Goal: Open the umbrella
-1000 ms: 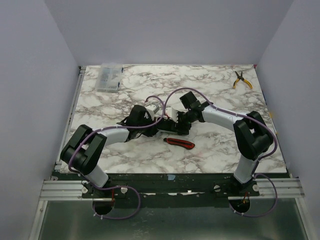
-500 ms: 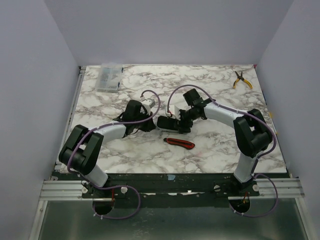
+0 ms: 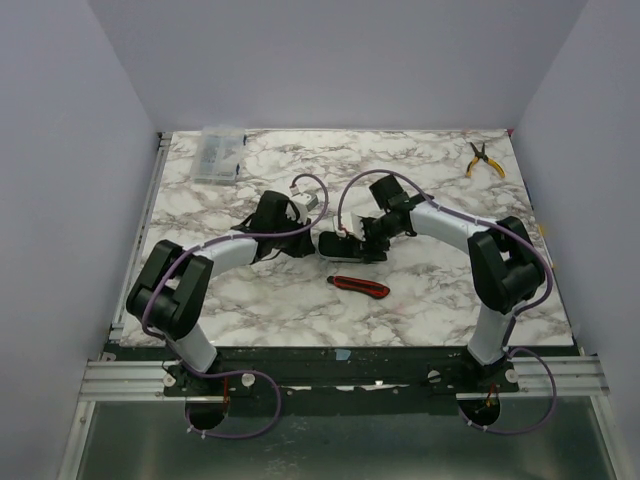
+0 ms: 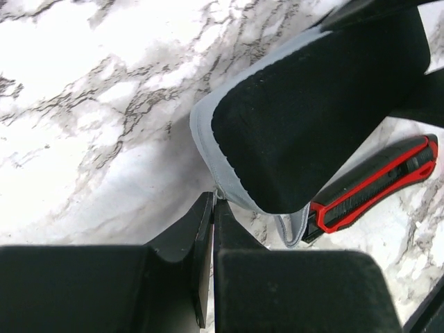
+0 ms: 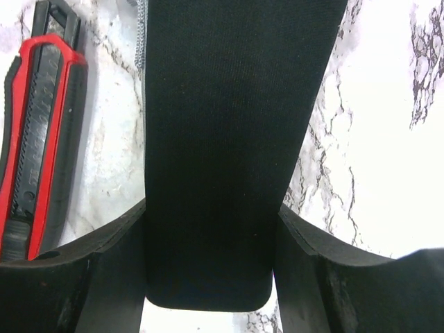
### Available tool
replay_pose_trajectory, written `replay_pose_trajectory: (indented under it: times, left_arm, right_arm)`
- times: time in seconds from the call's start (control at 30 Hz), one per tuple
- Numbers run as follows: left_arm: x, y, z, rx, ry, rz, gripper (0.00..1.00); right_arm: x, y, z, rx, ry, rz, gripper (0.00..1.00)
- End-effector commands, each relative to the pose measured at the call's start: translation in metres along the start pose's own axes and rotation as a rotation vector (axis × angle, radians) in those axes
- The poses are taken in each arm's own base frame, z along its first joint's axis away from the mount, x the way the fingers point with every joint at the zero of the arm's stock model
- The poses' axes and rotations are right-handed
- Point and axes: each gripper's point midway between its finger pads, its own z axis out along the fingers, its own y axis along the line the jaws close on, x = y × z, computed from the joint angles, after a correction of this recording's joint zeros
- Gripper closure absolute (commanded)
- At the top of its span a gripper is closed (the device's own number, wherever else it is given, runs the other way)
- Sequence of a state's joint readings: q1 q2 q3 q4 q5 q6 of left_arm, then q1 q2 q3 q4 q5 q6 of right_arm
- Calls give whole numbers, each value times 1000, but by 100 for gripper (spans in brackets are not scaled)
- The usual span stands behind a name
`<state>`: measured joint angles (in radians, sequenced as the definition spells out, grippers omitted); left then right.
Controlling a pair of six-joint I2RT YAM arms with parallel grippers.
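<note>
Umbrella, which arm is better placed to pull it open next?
Left, probably. The left tool is shut and appears to pinch the zip pull at the pale edge of the umbrella's pouch, so it could draw the zip open. The right tool clamps the black body between its fingers, which suits it better as the anchor.

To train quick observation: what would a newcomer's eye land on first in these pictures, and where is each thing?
First, both arms meeting at the middle of the marble table over a black, grey-rimmed fabric pouch. The right gripper clamps it across its width, and the shut left gripper touches its rim. Next comes the red-and-black utility knife just nearer the bases, then the yellow-handled pliers in the far right corner.
</note>
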<state>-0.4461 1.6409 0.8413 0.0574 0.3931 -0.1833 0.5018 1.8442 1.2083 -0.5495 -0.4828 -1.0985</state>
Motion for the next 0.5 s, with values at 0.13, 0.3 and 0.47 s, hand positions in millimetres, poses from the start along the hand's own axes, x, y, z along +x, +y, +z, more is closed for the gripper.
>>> replay_pose_trajectory:
  times: [0.13, 0.3, 0.47]
  left_arm:
    - [-39, 0, 5, 45, -48, 51, 100]
    - [-35, 11, 15, -9, 10, -20, 100]
    - [-51, 26, 20, -81, 29, -70, 100]
  right_arm:
    - [63, 65, -2, -298, 208, -150, 85]
    - [68, 67, -2, -326, 219, -259, 85]
    - [69, 73, -4, -357, 218, -343, 85]
